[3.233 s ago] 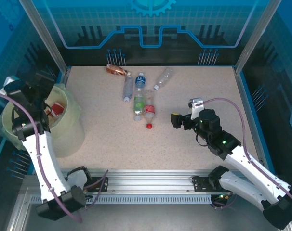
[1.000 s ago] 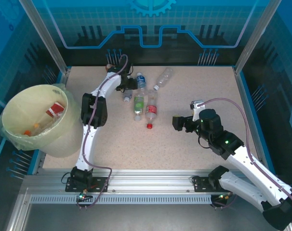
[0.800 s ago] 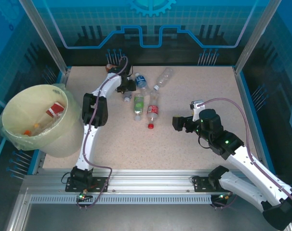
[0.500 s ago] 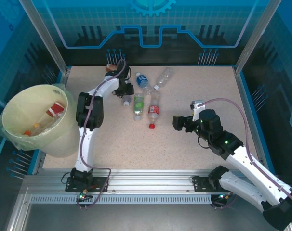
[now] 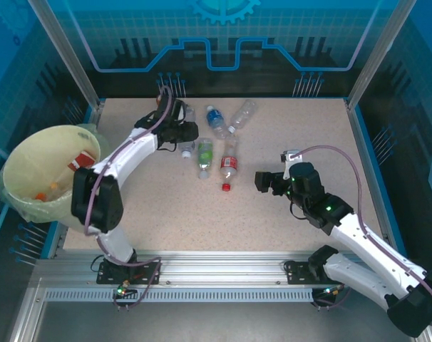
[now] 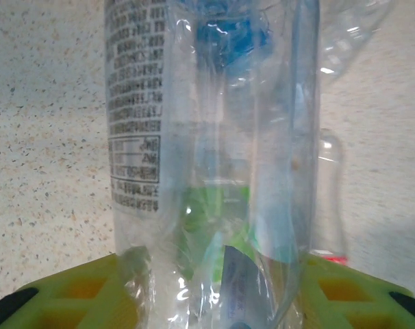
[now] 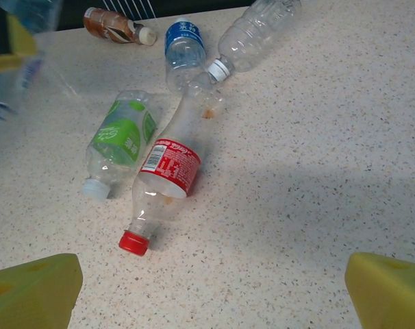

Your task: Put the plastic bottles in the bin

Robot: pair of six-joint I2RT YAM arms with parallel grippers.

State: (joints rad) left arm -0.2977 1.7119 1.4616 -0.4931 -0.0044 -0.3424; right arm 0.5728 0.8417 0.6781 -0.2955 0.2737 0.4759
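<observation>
My pads [image 6: 77, 295] look matt yellow plastic; the bottle [image 6: 214, 137], glossy creased clear plastic; the tabletop [image 6: 43, 103], speckled and matt.

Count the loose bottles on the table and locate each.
5: brown bottle at the far edge; blue-labelled bottle and clear bottle nearer; green-labelled bottle and red-labelled bottle nearest. A sixth bottle is in the left gripper; its arm may hide more.
</observation>
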